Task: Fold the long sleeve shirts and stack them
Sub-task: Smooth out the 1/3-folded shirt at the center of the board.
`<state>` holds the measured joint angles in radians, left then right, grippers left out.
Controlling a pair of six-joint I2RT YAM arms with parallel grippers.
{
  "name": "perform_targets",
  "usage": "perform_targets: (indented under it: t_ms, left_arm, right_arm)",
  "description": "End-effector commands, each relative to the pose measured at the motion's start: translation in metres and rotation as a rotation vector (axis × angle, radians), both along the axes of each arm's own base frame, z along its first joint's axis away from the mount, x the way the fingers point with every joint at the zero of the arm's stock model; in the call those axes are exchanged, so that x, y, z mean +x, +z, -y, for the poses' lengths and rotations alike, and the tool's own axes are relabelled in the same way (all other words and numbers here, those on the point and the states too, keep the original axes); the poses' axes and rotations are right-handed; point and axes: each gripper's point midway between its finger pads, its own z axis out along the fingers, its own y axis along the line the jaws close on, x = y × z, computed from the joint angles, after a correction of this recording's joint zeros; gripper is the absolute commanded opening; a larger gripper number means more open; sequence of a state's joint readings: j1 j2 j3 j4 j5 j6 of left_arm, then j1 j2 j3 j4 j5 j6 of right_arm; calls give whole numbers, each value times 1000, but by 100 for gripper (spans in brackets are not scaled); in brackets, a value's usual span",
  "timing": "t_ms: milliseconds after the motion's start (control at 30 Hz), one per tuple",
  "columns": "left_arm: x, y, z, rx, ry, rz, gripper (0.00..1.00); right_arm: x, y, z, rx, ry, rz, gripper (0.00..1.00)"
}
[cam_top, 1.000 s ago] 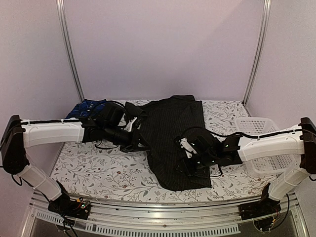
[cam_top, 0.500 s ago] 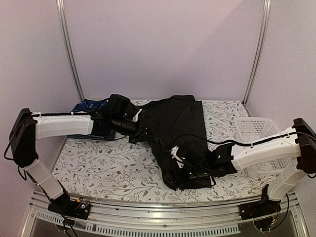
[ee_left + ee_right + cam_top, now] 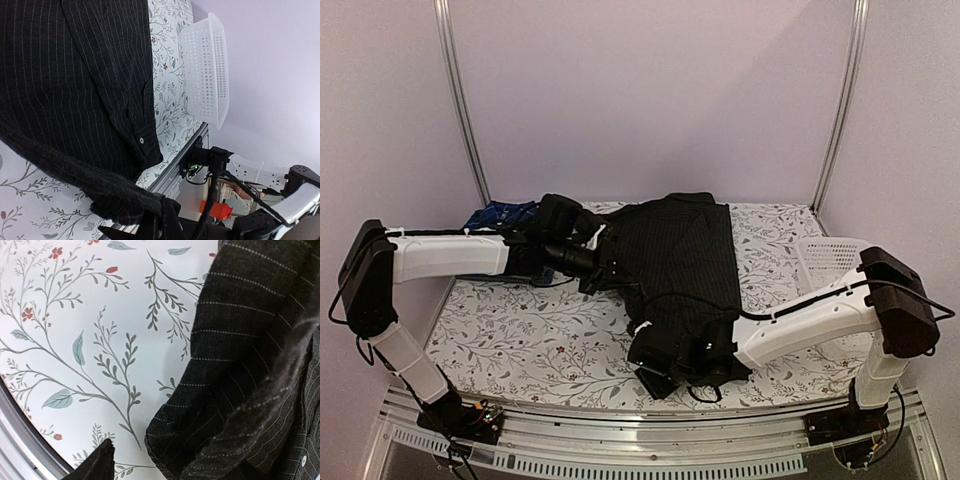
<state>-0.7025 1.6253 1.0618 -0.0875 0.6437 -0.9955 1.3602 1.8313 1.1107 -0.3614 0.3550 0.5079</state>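
A white basket (image 3: pixel 835 258) sits at right, a plaid shirt (image 3: pixel 500 214) upper left behind the left arm (image 3: pixel 440 256). The pinstriped shirt (image 3: pixel 680 260) lies centre, long axis top to bottom. The left gripper (image 3: pixel 608 278) pinches its left edge; the right gripper (image 3: pixel 658 368), at its bottom corner, I cannot tell.

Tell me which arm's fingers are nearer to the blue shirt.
Left. The left fingers sit at the black shirt's left edge, close to the blue shirt. The right fingers are at the black shirt's near hem, much farther away.
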Motion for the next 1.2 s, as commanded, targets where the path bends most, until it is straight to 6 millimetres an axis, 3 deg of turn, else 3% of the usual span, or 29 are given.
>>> perform_targets:
  t_ms: [0, 133, 333, 433, 567, 733, 867, 967, 1167]
  left_arm:
    - [2, 2, -6, -1, 9, 17, 0]
    - [-3, -7, -14, 36, 14, 3, 0]
    - [-22, -31, -42, 153, 21, -32, 0]
    - [-36, -44, -59, 208, 25, -49, 1]
    - [-54, -60, -81, 278, 39, -74, 1]
    - [-76, -74, -107, 340, 67, -94, 1]
    - [-97, -90, -127, 376, 96, -128, 2]
    - [-110, -105, -145, 435, 115, -152, 5]
    - [-125, -117, -160, 494, 100, -168, 32]
  right_arm:
    - [9, -16, 16, -138, -71, 64, 58]
    - [8, -26, 23, -185, -84, 67, 42]
    - [-2, -1, 17, -92, -26, 32, 10]
    - [-16, 11, 7, -32, 66, -26, 4]
    - [-44, 13, -6, 3, 212, -141, 0]
    - [-75, 12, -21, 67, 329, -288, 0]
    - [-88, 4, -28, 88, 362, -362, 2]
    - [-89, 6, -30, 101, 365, -368, 14]
    - [-76, 36, -31, 178, 365, -365, 54]
